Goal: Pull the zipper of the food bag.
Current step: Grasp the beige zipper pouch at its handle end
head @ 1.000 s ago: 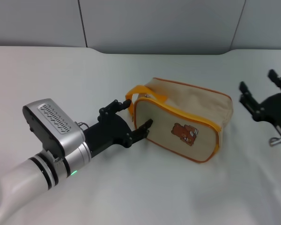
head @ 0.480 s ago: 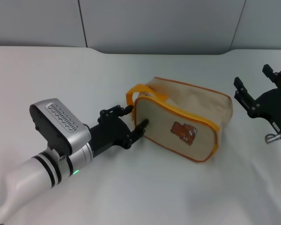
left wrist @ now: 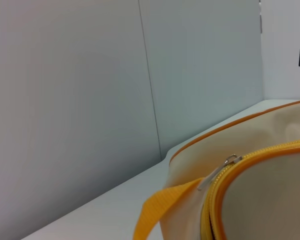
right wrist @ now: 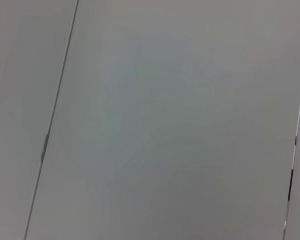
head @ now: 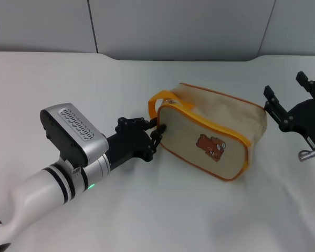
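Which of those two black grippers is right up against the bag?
The left gripper, pressed against the food bag by its orange handle. The right gripper hangs apart.

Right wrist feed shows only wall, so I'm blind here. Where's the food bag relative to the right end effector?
Observer: In the head view, the food bag lies to the left of the right end effector, which is open and clear of it.
Operator: Left arm?
Observer: The left end effector is at the bag's end by the orange loop handle.
Operator: Pull tab in sight?
Observer: Yes, in the left wrist view: the silver pull tab sits at the handle end of the zipper, which looks closed.
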{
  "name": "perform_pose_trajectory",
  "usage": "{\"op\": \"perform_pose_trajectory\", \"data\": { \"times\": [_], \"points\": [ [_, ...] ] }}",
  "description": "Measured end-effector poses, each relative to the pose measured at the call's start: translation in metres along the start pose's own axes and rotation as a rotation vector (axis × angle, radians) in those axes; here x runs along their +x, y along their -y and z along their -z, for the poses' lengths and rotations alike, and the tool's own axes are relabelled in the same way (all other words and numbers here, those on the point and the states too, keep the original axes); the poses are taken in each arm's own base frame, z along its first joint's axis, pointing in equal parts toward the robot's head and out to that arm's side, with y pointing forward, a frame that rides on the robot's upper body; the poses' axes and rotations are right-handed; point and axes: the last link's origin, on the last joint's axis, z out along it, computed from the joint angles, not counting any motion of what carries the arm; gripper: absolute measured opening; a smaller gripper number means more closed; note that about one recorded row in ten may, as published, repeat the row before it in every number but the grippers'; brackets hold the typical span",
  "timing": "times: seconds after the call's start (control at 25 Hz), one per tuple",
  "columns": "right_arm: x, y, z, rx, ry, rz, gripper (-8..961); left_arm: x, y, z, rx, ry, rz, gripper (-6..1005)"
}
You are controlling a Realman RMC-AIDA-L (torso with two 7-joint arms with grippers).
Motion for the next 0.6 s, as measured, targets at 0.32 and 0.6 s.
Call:
{"op": "perform_pose_trajectory", "data": {
  "times": [0.32,0.6],
  "points": [
    [-0.004,0.002,0.009,0.018,0.043,-0.003,739,0.003,-0.004,0.002,-0.002,-0.036,-0.013,171],
    [-0.013,0.010,0.026,0.047,0.121,0.016,739,0.008,-0.012,0.010,0.019,-0.120,-0.049,128]
  ]
}}
